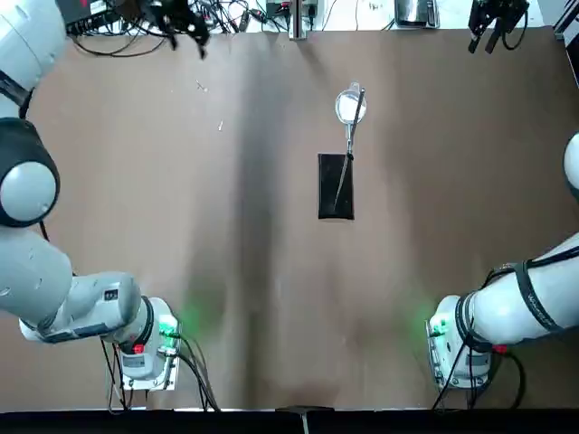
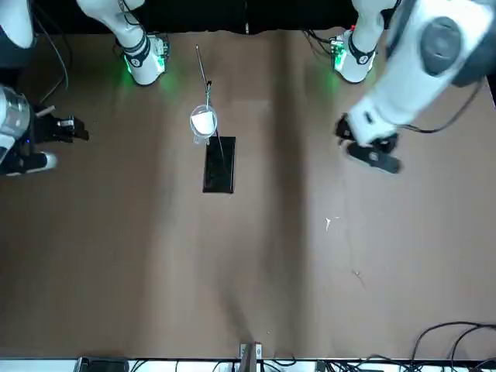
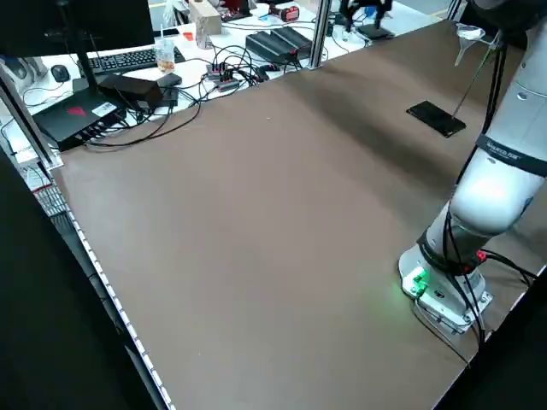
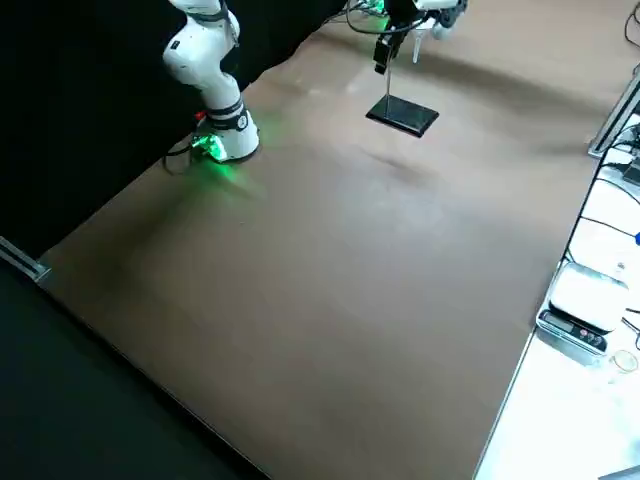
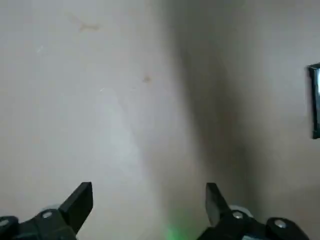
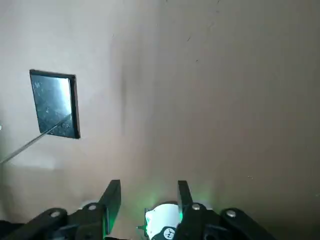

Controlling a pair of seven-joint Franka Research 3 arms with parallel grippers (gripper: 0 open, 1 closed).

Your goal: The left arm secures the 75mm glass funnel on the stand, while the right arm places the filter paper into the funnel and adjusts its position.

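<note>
Starting at the left in the top view, here's the left hand (image 5: 151,185), up by the far edge of the surface (image 1: 271,316), fingers spread and nothing between them. It's well apart from the stand, so nobody is steadying the glass right now.

Moving to the middle: the stand's black base (image 1: 336,206) sits flat on the surface, thin rod (image 1: 343,177) rising from it, and there's the glass funnel (image 2: 197,137) up at the ring. White filter paper (image 2: 204,122) shows inside the cone! Whether it's flush against the glass, I can't tell.

And on the right, the right hand (image 6: 149,184), also toward the far edge, fingers apart, holding nothing, clear of the funnel.

The placing looks done to me; only a final nudge might be wanted. Here's the danger: pushing with the left hand away could tip that light glass or swing the stand round. A finger catching the paper's edge could drag it out, and clipping the tall rod could topple everything.
</note>
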